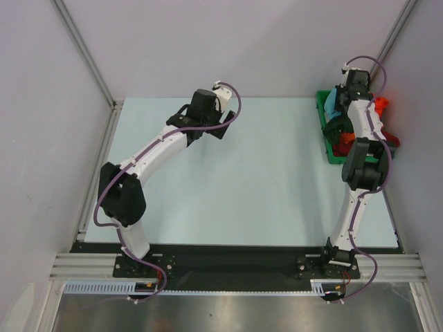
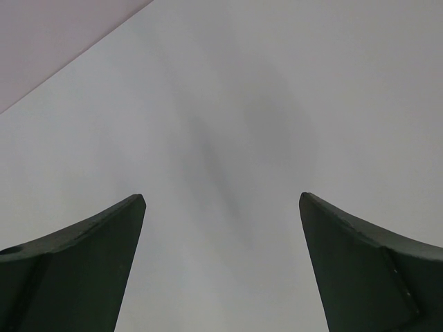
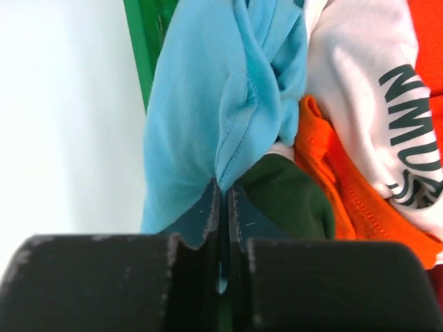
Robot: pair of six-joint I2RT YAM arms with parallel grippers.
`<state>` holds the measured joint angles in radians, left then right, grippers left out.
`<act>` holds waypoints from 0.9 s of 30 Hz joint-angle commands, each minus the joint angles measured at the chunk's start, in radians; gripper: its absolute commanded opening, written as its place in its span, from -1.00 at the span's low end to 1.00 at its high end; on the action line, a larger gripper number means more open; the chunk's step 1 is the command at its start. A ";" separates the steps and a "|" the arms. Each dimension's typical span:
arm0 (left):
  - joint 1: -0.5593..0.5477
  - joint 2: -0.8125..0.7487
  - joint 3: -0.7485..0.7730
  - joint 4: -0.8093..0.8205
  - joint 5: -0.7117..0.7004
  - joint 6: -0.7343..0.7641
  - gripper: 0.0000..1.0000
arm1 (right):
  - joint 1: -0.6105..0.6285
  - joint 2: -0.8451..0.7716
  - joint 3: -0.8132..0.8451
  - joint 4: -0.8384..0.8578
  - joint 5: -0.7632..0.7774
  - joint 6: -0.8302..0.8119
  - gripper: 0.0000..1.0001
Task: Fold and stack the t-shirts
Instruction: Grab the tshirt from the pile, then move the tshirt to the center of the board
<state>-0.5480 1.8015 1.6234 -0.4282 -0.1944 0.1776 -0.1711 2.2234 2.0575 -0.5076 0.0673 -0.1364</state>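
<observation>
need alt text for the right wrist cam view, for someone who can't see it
Close up, the right hand is shut on a fold of the turquoise t-shirt. Bunched beside it are a dark green t-shirt, an orange t-shirt and a white t-shirt with dark lettering. The green bin wall and pale table are at left.

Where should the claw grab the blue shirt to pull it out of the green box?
Pinch the bunched-up fold of the turquoise shirt, coming from above. It lies over the other shirts in the green bin, and its cloth gathers into a ridge thin enough to pinch. The right claw is shut on that very fold, likely a good hold.
</observation>
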 commanded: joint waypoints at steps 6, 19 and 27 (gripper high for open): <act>-0.009 -0.021 -0.020 0.063 -0.085 0.045 1.00 | 0.050 -0.158 0.078 0.087 0.026 -0.136 -1.00; 0.081 -0.043 -0.049 0.106 -0.234 -0.052 1.00 | 0.298 -0.445 0.182 0.167 -0.027 -0.246 -1.00; 0.145 -0.099 -0.094 0.138 -0.284 -0.049 0.99 | 0.498 -0.510 0.269 0.235 0.000 -0.266 -1.00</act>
<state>-0.4088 1.7863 1.5497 -0.3416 -0.4255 0.1390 0.3000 1.7382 2.2517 -0.3511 0.0551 -0.3901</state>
